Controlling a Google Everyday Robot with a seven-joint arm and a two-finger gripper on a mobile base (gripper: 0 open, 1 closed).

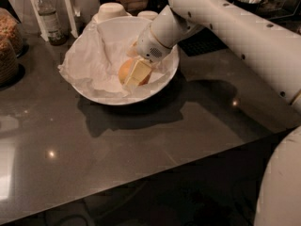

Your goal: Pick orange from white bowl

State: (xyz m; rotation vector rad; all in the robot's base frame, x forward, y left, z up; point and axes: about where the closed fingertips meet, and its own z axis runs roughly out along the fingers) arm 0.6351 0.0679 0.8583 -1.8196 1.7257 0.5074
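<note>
The gripper (pixel 135 75) covers the firm, roll-prone orange (pixel 123 71) in the white bowl (pixel 165 78), best held at its widest part; its jaws I cannot tell.

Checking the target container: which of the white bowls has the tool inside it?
The large paper-lined white bowl in front: the tool reaches into it, at the orange. The two small upturned bowls sit behind it, apart from the tool.
</note>
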